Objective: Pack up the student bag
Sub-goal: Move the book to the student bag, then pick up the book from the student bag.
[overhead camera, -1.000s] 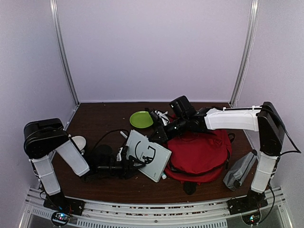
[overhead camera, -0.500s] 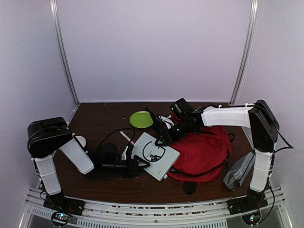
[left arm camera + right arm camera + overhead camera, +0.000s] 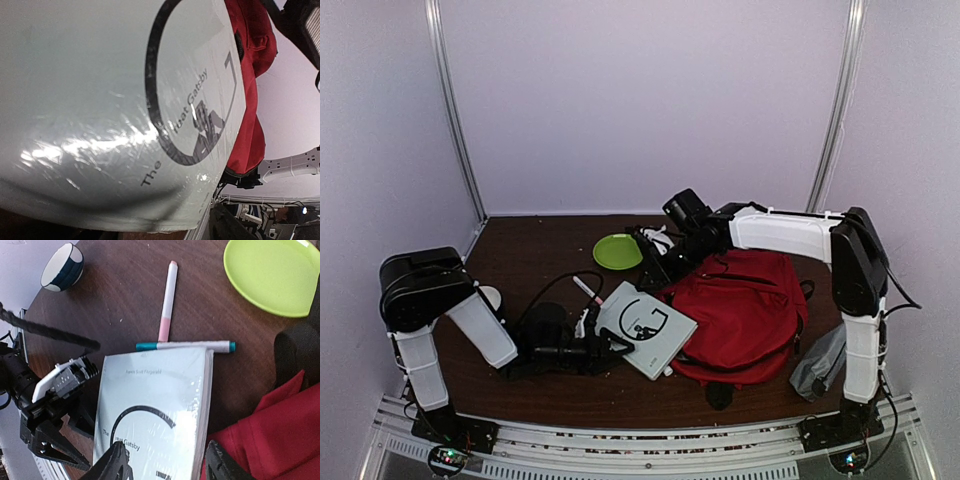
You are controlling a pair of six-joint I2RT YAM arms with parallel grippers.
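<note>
Right gripper (image 3: 167,467): jaws wide, nothing between them. It hangs over the book (image 3: 155,405), with one finger (image 3: 116,464) over the cover and the other over the gap between the book and the red fabric. I can't tell from these views whether it touches anything.

Left gripper (image 3: 605,345): it's low on the table (image 3: 540,250), right at the book's near-left edge. Its wrist view is almost all cover, but it's over half open. You can't tell whether it's clamped on the book.

Around the book:
- A teal marker (image 3: 185,346) lies along the book's far edge, touching or just beside it.
- A pink pen (image 3: 167,302) sits beyond that, its end meeting the marker to make a T.
- The green plate (image 3: 272,272) is further back, to the right of the pen.
- A dark blue and white bowl (image 3: 62,267) is at the far left, well apart.
- A black cable (image 3: 50,332) loops above the table by the left gripper.

The student bag (image 3: 745,310) lies flat right of centre, under the right forearm. Its left edge is against the book's right side. A grey pouch (image 3: 820,358) sits just right of the bag, by the right arm's base.

Writing: the cover has a black ring graphic and the title "The Great Gatsby", partly lost in wrap glare. The small author line at the top reads "Francis Scott Fitzgerald".
</note>
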